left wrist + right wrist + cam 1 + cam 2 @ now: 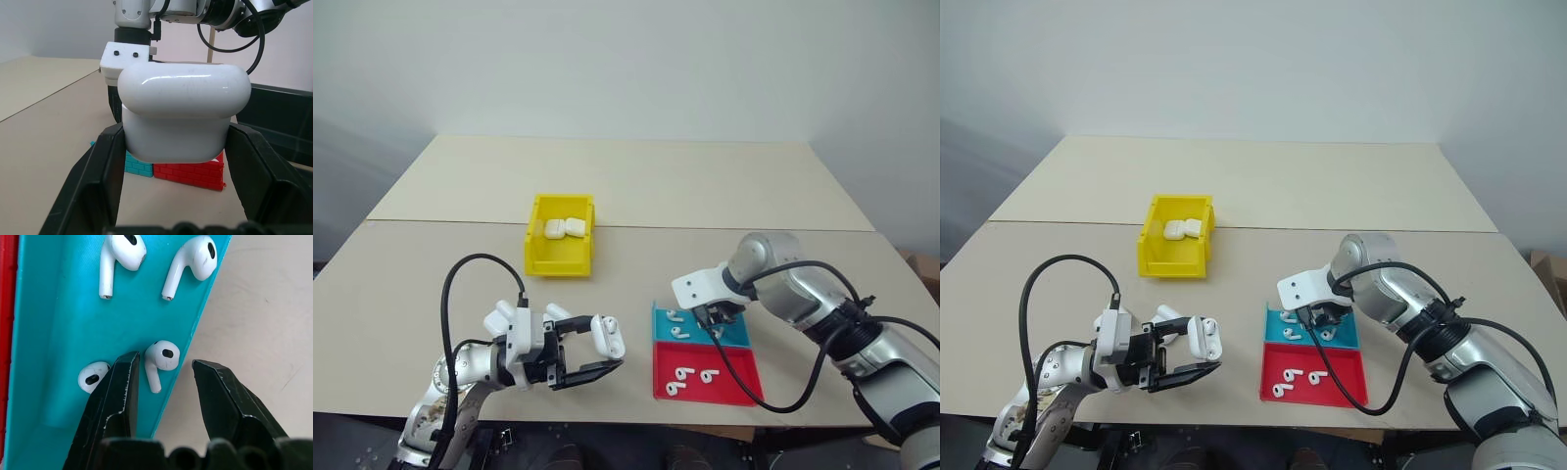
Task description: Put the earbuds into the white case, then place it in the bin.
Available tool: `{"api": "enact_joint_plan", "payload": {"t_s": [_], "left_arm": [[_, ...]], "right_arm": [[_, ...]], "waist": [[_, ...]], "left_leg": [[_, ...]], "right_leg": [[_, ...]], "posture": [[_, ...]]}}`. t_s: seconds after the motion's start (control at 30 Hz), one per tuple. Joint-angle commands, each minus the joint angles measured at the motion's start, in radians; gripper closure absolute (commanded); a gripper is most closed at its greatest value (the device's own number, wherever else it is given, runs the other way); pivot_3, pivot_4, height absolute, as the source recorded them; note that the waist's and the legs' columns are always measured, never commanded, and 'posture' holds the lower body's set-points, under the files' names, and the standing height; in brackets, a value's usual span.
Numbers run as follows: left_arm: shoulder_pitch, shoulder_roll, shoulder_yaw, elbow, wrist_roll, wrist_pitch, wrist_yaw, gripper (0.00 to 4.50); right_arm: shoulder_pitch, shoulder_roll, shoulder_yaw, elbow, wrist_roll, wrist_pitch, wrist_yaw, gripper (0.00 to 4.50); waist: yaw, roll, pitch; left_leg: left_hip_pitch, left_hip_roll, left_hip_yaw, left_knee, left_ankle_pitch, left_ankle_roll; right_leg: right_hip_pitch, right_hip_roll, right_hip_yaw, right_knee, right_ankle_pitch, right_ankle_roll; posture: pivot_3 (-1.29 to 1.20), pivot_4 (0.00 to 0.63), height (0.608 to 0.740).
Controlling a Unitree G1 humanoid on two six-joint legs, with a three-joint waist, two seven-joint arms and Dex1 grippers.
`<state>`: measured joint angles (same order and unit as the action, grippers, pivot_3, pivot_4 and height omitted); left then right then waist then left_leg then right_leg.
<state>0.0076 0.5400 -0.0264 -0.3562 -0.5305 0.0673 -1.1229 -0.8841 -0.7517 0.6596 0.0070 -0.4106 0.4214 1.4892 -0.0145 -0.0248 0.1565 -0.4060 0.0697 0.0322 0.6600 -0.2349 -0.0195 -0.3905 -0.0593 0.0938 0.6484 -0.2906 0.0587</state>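
My left gripper (600, 350) is shut on a glossy white case (182, 105), held just above the near table edge, its fingers pointing toward the trays. My right gripper (166, 363) points down into the blue tray (54, 328), open, with one earbud (161, 356) lying between its fingertips near the tray's edge. Another earbud (93, 377) lies just outside one finger, and two more (120, 254) lie farther along the tray. The yellow bin (538, 257) stands behind the left gripper and holds two white cases (563, 228).
A red tray (744, 384) with three earbuds (683, 376) adjoins the blue tray (736, 333) on its near side, close to the table's front edge. Loose white cases (499, 318) lie by my left wrist. A seam crosses the table behind the bin.
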Motion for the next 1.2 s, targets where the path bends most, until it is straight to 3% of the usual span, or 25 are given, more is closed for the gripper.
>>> {"api": "enact_joint_plan", "payload": {"t_s": [0.03,0.27,0.33,0.93,1.03,1.2], "left_arm": [[-0.01,-0.007,-0.006,-0.02,-0.002,-0.023,0.003,1.73],[-0.009,-0.008,-0.006,-0.018,-0.001,-0.025,0.002,1.73],[-0.01,-0.007,-0.006,-0.019,-0.002,-0.023,0.002,1.73],[-0.012,-0.012,-0.013,-0.02,0.002,-0.023,0.011,1.73],[-0.011,-0.012,-0.014,-0.02,0.002,-0.023,0.012,1.73],[-0.009,-0.01,-0.013,-0.02,-0.001,-0.023,0.012,1.73]], "right_arm": [[0.007,0.002,-0.025,-0.029,-0.001,-0.008,-0.001,2.37],[0.01,0.001,-0.026,-0.028,-0.003,-0.02,-0.002,2.37],[0.01,0.003,-0.027,-0.029,-0.001,-0.021,-0.003,2.75],[0.017,0.0,-0.026,-0.024,-0.006,-0.029,-0.009,2.75],[0.018,0.001,-0.026,-0.024,-0.008,-0.031,-0.014,3.29],[0.021,0.001,-0.023,-0.024,-0.01,-0.033,-0.013,3.29]], "waist": [[0.0,0.0,0.0],[0.0,0.0,0.0],[0.0,0.0,0.0],[0.0,0.0,0.0],[0.0,0.0,0.0],[0.0,0.0,0.0]], "left_leg": [[0.0,0.0,0.0,0.0,0.0,0.0],[0.0,0.0,0.0,0.0,0.0,0.0],[0.0,0.0,0.0,0.0,0.0,0.0],[0.0,0.0,0.0,0.0,0.0,0.0],[0.0,0.0,0.0,0.0,0.0,0.0],[0.0,0.0,0.0,0.0,0.0,0.0]], "right_leg": [[0.0,0.0,0.0,0.0,0.0,0.0],[0.0,0.0,0.0,0.0,0.0,0.0],[0.0,0.0,0.0,0.0,0.0,0.0],[0.0,0.0,0.0,0.0,0.0,0.0],[0.0,0.0,0.0,0.0,0.0,0.0],[0.0,0.0,0.0,0.0,0.0,0.0]], "posture": [[0.0,0.15,0.74],[0.0,0.15,0.74],[0.0,0.15,0.74],[0.0,0.15,0.74],[0.0,0.15,0.74],[0.0,0.15,0.74]]}}
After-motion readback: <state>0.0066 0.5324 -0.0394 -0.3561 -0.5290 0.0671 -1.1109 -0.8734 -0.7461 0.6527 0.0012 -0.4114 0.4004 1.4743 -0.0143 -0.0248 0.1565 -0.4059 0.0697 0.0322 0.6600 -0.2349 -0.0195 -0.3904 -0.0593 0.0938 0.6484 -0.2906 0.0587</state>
